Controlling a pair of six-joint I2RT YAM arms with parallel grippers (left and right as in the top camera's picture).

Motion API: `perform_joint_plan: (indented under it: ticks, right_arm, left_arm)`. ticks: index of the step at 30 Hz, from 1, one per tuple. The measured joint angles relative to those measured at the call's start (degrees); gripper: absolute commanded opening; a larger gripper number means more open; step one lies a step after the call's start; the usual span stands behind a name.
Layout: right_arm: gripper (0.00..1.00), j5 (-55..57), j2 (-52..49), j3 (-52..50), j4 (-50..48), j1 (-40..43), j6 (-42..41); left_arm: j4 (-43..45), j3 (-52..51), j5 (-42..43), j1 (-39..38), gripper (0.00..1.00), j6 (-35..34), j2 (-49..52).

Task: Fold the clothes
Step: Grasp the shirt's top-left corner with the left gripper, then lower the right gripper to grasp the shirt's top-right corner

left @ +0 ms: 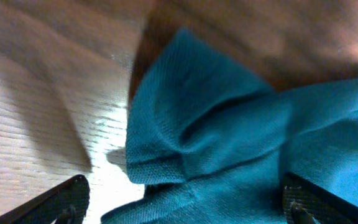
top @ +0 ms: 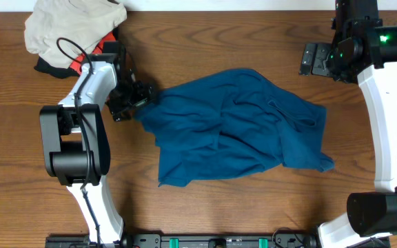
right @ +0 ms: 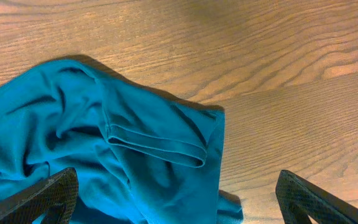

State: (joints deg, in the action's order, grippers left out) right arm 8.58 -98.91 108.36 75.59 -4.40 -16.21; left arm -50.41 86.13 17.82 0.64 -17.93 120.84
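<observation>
At frame centre your shirt (top: 236, 127) lay crumpled, apparently with no fold made, left gripper (top: 135, 103) and right gripper (top: 313, 60) both spread wide.

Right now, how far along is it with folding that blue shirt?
Nothing looks folded yet: the large teal-blue short-sleeved shirt lies rumpled on the wooden table. In hand: the left gripper, jaws open, sits at the shirt's left edge, seemingly about to grasp. The right gripper is open, off the cloth. Left: spreading it flat and every fold.
</observation>
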Motion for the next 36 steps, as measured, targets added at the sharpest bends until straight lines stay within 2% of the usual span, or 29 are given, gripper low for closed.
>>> perform_joint_plan:
  ticks: [10, 15, 18, 20, 26, 30, 36]
  right_arm:
    - [0.99, -0.02, 0.00, 0.00, -0.02, 0.00, 0.13]
    - [0.99, -0.02, 0.00, 0.00, -0.04, 0.00, 0.15]
    - [0.99, -0.02, 0.00, 0.00, -0.07, 0.00, 0.13]
    - [0.99, -0.02, 0.00, 0.00, -0.04, 0.02, 0.22]
    - [0.99, -0.52, 0.00, 0.00, -0.04, 1.40, 1.68]
    - [0.99, -5.33, -0.09, 0.00, 0.02, 5.20, 4.57]
    - [0.99, -15.96, -3.50, 0.09, 1.79, 11.93, 8.63]
  left_arm:
    - [3.08, -1.62, 3.37, 0.04, 0.98, 0.04, -0.52]
    - [4.13, -1.97, 6.12, 0.04, 0.77, 0.28, -0.52]
    - [4.28, -2.45, 7.76, 0.04, 0.60, 0.42, -0.50]
    - [4.33, -2.84, 8.33, 0.00, 0.53, 0.85, -0.44]
    - [4.48, -3.23, 9.25, 0.00, 0.38, 1.44, -0.24]
    - [4.90, -3.23, 9.29, 0.00, 0.31, 1.42, -0.24]
    - [5.03, -3.23, 9.42, 0.00, 0.29, 1.49, -0.22]
